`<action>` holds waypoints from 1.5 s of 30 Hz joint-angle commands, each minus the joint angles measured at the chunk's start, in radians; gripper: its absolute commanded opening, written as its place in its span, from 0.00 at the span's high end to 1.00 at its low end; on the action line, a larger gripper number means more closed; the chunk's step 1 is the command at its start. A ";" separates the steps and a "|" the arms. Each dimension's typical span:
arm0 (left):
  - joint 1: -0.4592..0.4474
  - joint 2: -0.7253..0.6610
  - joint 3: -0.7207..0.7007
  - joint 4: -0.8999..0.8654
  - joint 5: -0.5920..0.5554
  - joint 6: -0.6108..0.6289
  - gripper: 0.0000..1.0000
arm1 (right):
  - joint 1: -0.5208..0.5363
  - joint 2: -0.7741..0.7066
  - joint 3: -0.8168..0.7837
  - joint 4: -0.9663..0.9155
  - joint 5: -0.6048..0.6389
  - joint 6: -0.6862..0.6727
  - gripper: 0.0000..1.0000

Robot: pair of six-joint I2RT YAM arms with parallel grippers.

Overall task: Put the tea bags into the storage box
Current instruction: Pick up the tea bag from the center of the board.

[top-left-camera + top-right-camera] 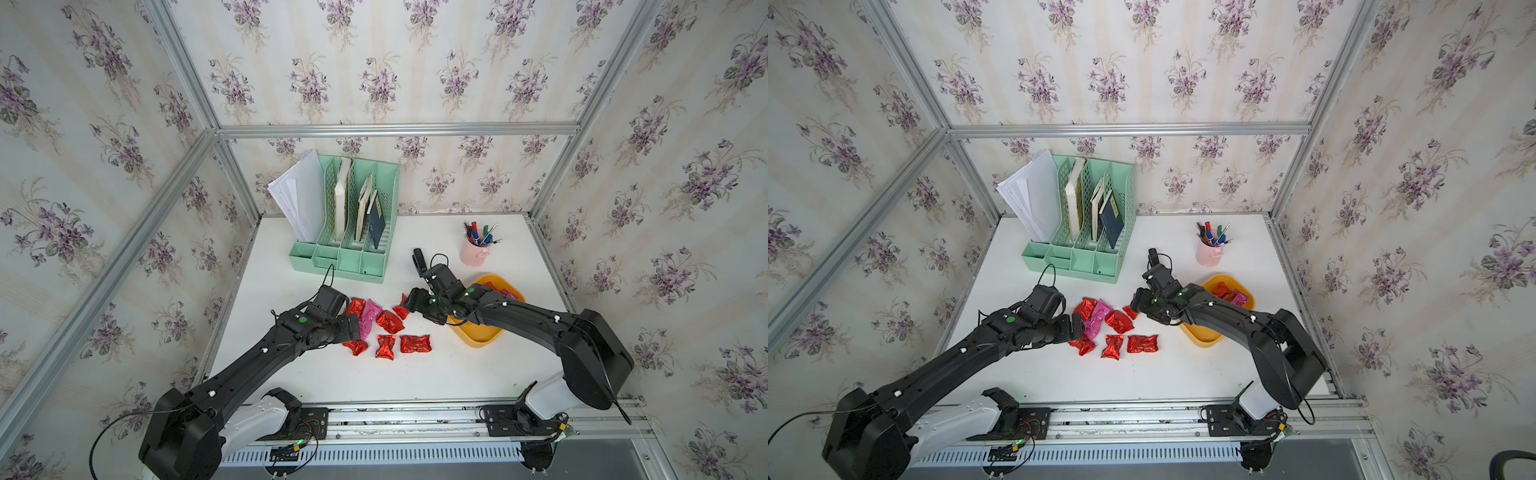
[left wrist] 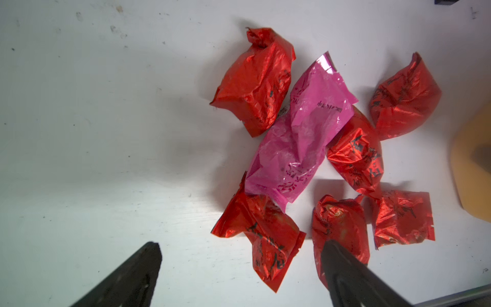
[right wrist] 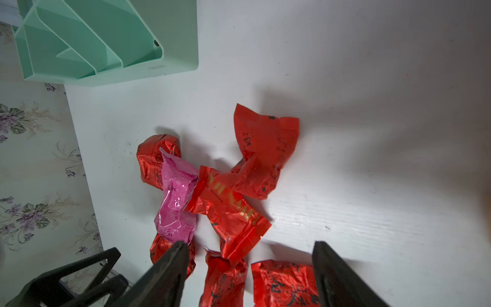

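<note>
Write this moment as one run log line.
left gripper: open, empty; right gripper: open, empty; tea bags: cluster on table, some in storage box

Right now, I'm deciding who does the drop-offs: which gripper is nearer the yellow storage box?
Right. The right gripper hangs open between the storage box and the loose tea bags; the left gripper, also open, is on the pile's far side.
</note>
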 commanded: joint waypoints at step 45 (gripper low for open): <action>-0.001 -0.077 -0.020 -0.025 -0.014 -0.029 0.01 | -0.297 -0.179 0.051 -0.178 0.073 -0.112 0.79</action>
